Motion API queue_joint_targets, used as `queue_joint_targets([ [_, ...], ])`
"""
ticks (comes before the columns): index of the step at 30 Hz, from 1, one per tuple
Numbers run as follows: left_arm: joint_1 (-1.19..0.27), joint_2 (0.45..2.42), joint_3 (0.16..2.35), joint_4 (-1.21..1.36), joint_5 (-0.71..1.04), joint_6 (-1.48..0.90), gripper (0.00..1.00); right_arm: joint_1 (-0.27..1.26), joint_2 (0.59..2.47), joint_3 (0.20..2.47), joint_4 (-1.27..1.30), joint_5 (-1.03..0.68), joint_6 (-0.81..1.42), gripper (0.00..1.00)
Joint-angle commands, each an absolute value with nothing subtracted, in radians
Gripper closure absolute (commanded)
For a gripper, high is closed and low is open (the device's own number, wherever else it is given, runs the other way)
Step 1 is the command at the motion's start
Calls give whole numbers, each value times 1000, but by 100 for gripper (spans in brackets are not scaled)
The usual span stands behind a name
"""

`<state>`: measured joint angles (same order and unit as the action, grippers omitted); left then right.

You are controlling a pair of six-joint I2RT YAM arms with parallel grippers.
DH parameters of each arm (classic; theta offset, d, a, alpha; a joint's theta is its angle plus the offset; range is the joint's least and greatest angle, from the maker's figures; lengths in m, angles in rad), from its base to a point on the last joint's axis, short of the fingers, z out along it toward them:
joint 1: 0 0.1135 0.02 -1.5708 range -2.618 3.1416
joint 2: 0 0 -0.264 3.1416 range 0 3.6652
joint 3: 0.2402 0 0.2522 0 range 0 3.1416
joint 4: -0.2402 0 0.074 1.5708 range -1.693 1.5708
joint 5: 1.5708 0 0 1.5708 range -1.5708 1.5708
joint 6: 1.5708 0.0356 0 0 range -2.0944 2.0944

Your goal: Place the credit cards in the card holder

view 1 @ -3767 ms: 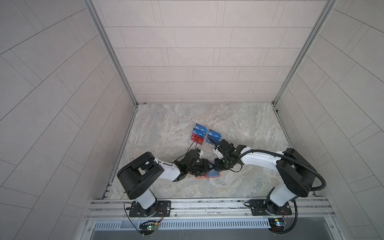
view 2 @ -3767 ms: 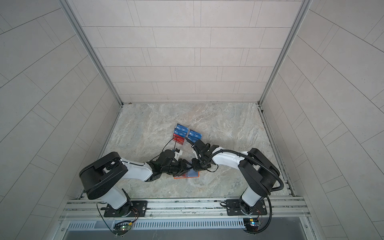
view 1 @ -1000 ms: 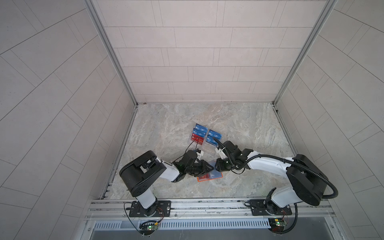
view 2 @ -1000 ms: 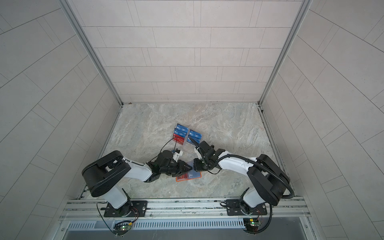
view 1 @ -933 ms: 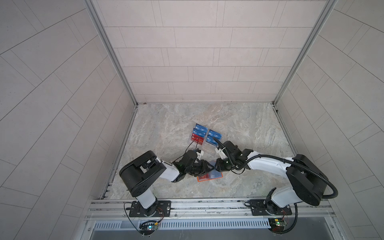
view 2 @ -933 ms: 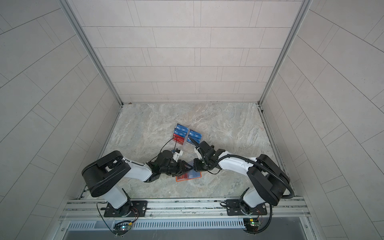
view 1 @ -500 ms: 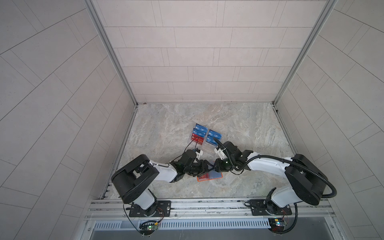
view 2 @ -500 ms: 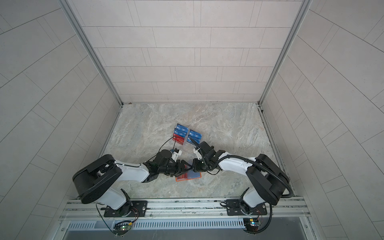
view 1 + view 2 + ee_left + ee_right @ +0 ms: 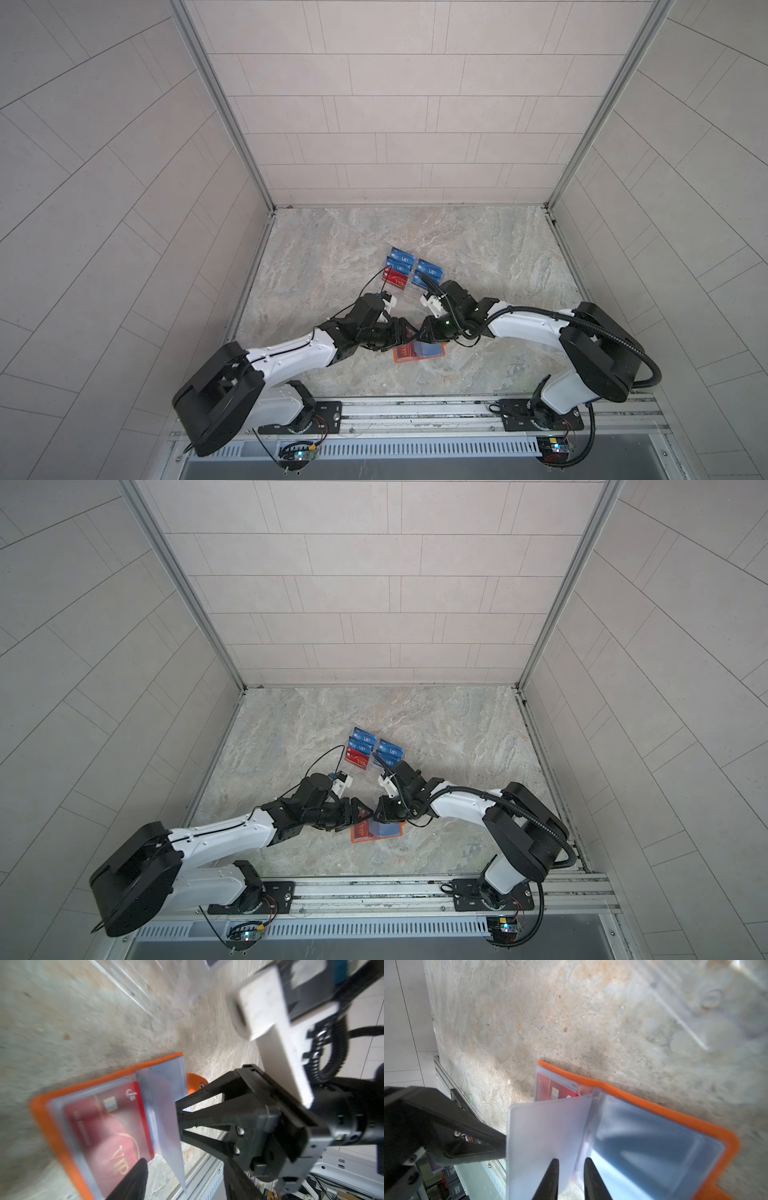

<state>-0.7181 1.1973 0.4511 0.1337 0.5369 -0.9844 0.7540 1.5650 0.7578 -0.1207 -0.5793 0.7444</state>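
Observation:
The orange card holder [image 9: 399, 360] [image 9: 356, 838] lies open near the table's front middle. A red VIP credit card [image 9: 110, 1126] [image 9: 556, 1089] sits in its left clear sleeve and a blue credit card [image 9: 654, 1147] under the right one. One clear sleeve page [image 9: 542, 1136] [image 9: 166, 1118] stands up from the spine, and my right gripper [image 9: 572, 1178] [image 9: 424, 332] is slightly open against its right side. My left gripper [image 9: 185, 1162] [image 9: 409, 334] is open, with one finger [image 9: 133, 1180] over the red card's corner.
Two clear acrylic racks [image 9: 409, 300] [image 9: 368, 777] stand just behind the grippers, holding more blue cards [image 9: 401, 259] [image 9: 430, 270] and red cards [image 9: 397, 281]. The metal front rail [image 9: 415, 411] runs close below the card holder.
My left gripper's jaws have spread apart and its arm has drawn back a little to the left. My right gripper is up against the raised sleeve page.

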Motion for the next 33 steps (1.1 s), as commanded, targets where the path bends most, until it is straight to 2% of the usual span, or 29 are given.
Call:
queue_joint_targets([
  [1,-644,1118,405,-2,542,-927,41,782,1582,781,-112,-578,738,77],
  [7,-635,1104,394,-49,517,-916,48,788,1640,806,-100,-596,736,85],
  [11,-637,1177,435,-80,513,-880,56,788,1668,816,-111,-570,746,89],
  [16,-657,1263,491,-102,514,-850,61,789,1673,784,-11,-572,826,91],
  [22,-690,1351,512,-68,499,-855,62,789,1670,784,-15,-542,850,91],
  [33,-668,1437,538,-66,503,-818,62,788,1634,747,44,-501,916,90],
])
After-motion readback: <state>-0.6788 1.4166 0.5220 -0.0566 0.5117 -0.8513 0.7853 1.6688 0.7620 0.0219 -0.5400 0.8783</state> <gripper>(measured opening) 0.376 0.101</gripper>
